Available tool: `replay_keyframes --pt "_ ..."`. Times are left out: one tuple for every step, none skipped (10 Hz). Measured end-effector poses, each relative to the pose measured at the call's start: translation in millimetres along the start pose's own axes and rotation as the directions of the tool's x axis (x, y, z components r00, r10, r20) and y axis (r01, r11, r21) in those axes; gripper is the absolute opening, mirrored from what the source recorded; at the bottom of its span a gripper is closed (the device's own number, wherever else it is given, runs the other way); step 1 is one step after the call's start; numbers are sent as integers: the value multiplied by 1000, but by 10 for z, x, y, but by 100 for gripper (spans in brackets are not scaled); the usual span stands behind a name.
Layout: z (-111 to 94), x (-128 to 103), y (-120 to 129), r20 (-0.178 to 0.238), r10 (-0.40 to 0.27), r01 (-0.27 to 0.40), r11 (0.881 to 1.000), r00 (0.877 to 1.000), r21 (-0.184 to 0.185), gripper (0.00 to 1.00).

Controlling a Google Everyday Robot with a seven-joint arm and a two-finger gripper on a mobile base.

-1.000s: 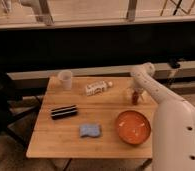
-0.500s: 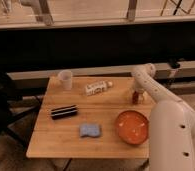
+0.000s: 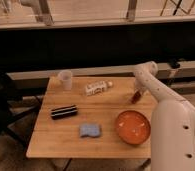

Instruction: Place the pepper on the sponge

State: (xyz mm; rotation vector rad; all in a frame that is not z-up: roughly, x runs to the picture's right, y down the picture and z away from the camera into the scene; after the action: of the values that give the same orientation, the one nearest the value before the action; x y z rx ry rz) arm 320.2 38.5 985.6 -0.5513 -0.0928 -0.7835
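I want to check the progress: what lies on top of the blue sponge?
Nothing: the top of the sponge shows bare. The pepper is at the gripper, near the right edge of the table, partly covered by it.

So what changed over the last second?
Little. The big lower section of the arm edged slightly left toward the table; the claw stays low at its right edge, by the pepper. It has closed on the pepper, which now leans. Sponge, orange bowl, black block, bottle and cup did not move.
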Motion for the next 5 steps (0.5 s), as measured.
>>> replay_keyframes --pt "-29 -2 17 10 7 -7 1000 1000 -7 0" --pt "-66 -19 20 25 11 -11 1000 1000 -15 0" --pt "-96 -47 22 39 12 -11 1000 999 -22 0" --pt "-136 -101 23 57 10 -9 999 998 -31 0" --pt "-187 -172 33 78 8 -6 999 997 -33 0"
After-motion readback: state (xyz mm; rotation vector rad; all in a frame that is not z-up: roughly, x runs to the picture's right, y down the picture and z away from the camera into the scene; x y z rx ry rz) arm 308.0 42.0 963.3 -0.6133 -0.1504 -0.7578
